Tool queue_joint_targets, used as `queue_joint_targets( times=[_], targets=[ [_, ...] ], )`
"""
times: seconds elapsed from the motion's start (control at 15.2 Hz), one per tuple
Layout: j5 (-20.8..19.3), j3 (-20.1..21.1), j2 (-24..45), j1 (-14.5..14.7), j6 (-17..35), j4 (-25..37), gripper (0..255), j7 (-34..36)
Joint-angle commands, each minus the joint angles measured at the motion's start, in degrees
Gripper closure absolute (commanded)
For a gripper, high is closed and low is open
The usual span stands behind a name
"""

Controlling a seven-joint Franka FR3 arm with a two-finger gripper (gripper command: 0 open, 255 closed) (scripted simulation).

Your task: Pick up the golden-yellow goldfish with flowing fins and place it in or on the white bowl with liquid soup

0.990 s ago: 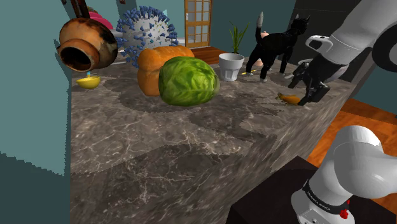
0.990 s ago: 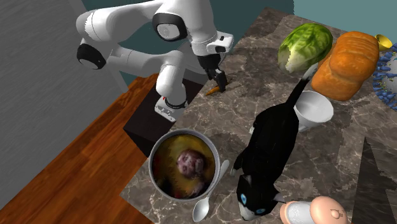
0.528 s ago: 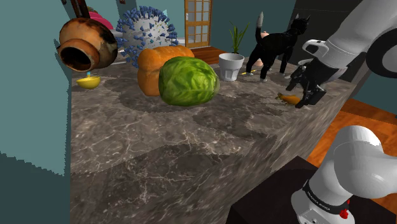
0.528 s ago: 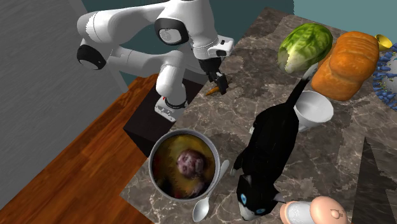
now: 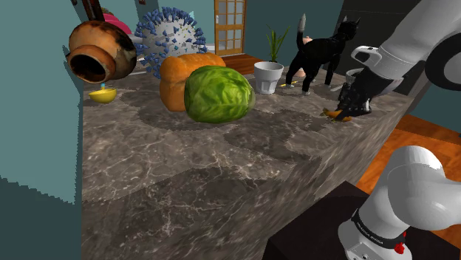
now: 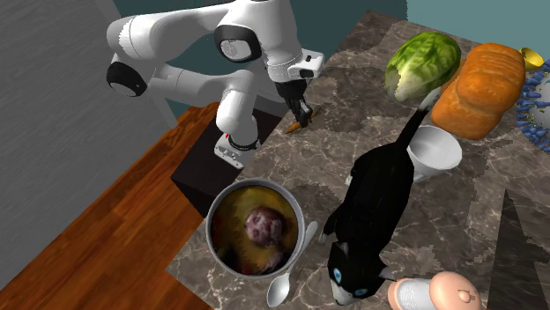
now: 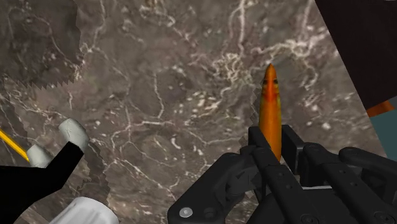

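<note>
Goldfish [image 7: 271, 105], orange and slim, lies on the marbled tabletop [image 7: 159, 95] near the edge by my stand. Its tail end is clasped between the fingers of my pincer [image 7: 275, 141], which are drawn in tight on it. Beyond stands a black cat [image 6: 379, 207], and beside the cat, farther along that edge, sits the soup bowl [image 6: 210, 236].

No text, label, brand, number or sign can be read on anything here.
</note>
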Motion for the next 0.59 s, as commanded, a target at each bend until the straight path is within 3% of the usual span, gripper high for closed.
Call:
queue_joint_targets(
  times=[0.0,0.53],
  targets=[
    [0.00,0.00,0.00,0.00,-0.01,0.00,255,0.00],
    [0.92,0.92,2.35,0.69,-2.22,4.58,255,-0.05]
  ],
)
